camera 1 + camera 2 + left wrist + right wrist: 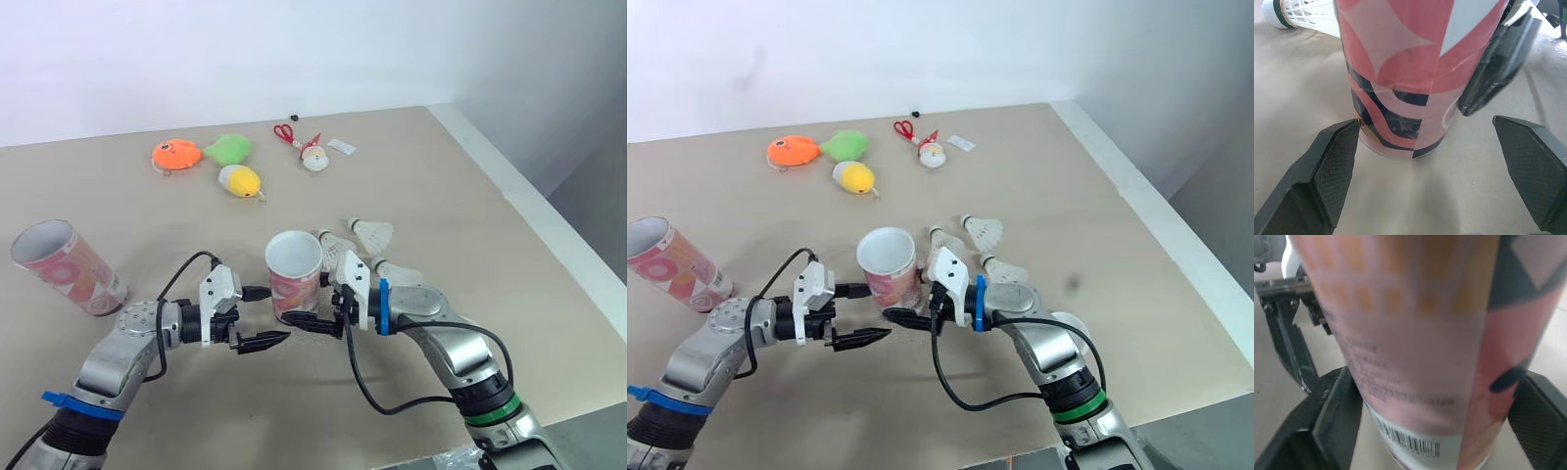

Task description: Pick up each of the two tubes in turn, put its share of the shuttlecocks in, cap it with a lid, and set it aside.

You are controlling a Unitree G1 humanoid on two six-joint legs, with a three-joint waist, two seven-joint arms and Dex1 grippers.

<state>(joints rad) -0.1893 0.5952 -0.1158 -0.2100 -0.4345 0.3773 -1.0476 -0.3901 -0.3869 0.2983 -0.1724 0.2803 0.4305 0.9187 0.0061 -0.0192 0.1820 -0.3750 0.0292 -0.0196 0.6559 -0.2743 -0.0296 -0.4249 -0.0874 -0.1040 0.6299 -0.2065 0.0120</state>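
- Near the middle of the table's (470,196) front edge, the first tube (294,269) is standing with its open mouth up and its long axis vertical.
- Toward the left edge, well apart from it, the second tube (69,269) is standing upright, open mouth up.
- At the first tube's base, the right gripper (304,323) is clamping it from the right side, a pad pressing on each flank.
- Opposite, the left gripper (272,315) is hanging released, with its fingers (1327,171) spread wide, level with the tube's foot and gripping nothing.
- Toward the far edge, an orange plush fish (176,154), a green plush (227,149) and a yellow plush (240,180) are sitting clear of the work.
- Just beside the first tube on its far-right side, three shuttlecocks (373,234) are lying close to the right arm. The free left gripper is probably facing a reach past the tube to get them.
- Near the far edge, red scissors (284,132) and a small figure (314,157) are lying together.
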